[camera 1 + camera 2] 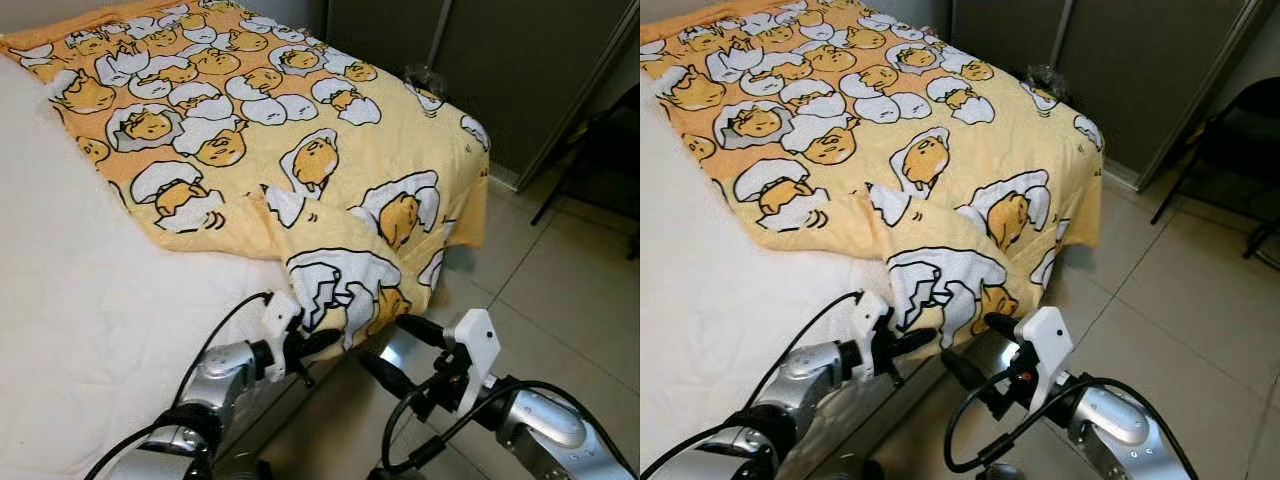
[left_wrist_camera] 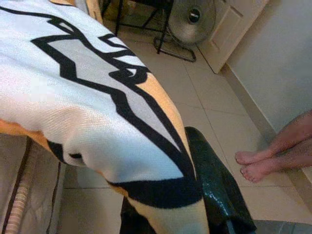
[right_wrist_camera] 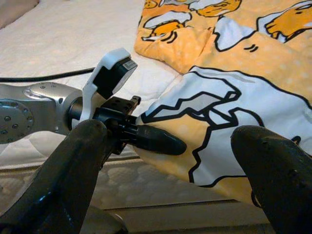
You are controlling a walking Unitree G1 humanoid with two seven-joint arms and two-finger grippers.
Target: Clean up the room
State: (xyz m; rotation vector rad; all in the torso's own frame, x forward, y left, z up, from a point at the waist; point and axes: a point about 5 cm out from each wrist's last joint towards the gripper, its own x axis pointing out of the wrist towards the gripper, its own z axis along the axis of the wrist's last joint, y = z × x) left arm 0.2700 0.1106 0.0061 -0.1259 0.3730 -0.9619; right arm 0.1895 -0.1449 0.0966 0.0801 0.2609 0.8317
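While pinching blanket (image 1: 345,270) hem, left claw (image 1: 318,345) closed, right claw (image 1: 400,350) wide open

Yellow blanket (image 1: 250,130) printed with cartoon egg figures in white shells, black outlines, spread across far part of bed (image 1: 80,330). Near edge rumpled, folded over itself; near corner hangs over mattress side toward tiled floor. Far corner drapes off bed's end. White mattress surface bare on near side. Corner fold, white with black jagged lines and orange patches, pinched between fingers of left gripper (image 1: 318,343).
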